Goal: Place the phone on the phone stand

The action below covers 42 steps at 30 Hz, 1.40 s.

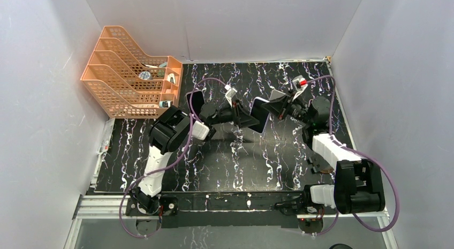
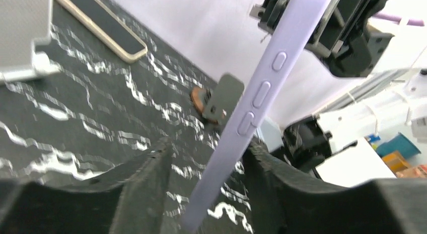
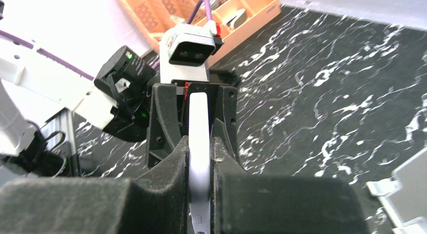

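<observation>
The phone (image 1: 261, 114), in a pale lilac case, hangs on edge above the middle of the table between both arms. My right gripper (image 3: 200, 158) is shut on the phone (image 3: 199, 118), with both pads pressed flat against its faces. My left gripper (image 2: 211, 188) stands open around the lower end of the phone (image 2: 262, 88), with a clear gap on its left side. The phone stand (image 2: 20, 37), a grey metal piece, sits on the table just beyond the grippers, and the phone stand (image 3: 403, 188) also shows at the lower right of the right wrist view.
An orange file tray (image 1: 131, 72) with small items stands at the back left. A second phone (image 2: 100, 25) with a beige rim lies flat to the right of the stand. A small brown object (image 2: 200, 98) lies on the black marbled table (image 1: 230, 163) near the right arm. White walls enclose the table.
</observation>
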Each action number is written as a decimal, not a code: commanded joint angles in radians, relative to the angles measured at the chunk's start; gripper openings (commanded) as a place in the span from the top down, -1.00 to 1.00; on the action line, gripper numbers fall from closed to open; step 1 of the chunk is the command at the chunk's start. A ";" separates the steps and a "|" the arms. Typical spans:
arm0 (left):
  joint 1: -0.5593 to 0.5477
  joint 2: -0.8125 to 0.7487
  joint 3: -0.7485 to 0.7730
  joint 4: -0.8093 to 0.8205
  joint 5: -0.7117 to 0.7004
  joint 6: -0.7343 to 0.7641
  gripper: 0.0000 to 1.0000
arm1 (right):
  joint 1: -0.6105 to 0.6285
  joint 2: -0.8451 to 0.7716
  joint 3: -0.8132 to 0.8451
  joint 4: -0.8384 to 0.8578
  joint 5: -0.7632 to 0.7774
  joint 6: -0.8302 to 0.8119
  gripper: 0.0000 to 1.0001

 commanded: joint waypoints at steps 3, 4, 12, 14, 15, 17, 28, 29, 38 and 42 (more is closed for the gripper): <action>0.027 0.068 0.206 0.205 -0.148 -0.063 -0.15 | -0.055 0.050 0.148 0.153 -0.032 0.084 0.97; 0.028 0.075 0.223 0.190 -0.162 -0.058 -0.18 | -0.064 0.066 0.161 0.176 -0.032 0.095 0.97; 0.031 0.085 0.251 0.063 -0.257 -0.007 -0.31 | -0.210 0.186 0.229 0.396 -0.098 0.243 0.97; 0.032 0.090 0.257 0.059 -0.259 -0.010 -0.32 | -0.241 0.222 0.252 0.428 -0.125 0.272 0.97; 0.031 0.091 0.260 0.058 -0.261 -0.013 -0.32 | -0.256 0.237 0.263 0.440 -0.137 0.280 0.97; 0.031 0.092 0.264 0.058 -0.265 -0.017 -0.33 | -0.276 0.271 0.291 0.453 -0.168 0.290 0.97; 0.012 0.064 0.277 0.007 -0.275 0.028 -0.33 | -0.295 0.527 0.522 0.525 -0.360 0.383 0.97; 0.009 0.058 0.273 -0.005 -0.276 0.040 -0.33 | -0.296 0.545 0.537 0.525 -0.368 0.386 0.97; -0.011 0.022 0.253 -0.081 -0.289 0.121 -0.33 | -0.305 0.658 0.628 0.555 -0.367 0.420 0.97; -0.027 0.001 0.265 -0.156 -0.296 0.191 -0.33 | -0.310 0.677 0.634 0.552 -0.365 0.406 0.97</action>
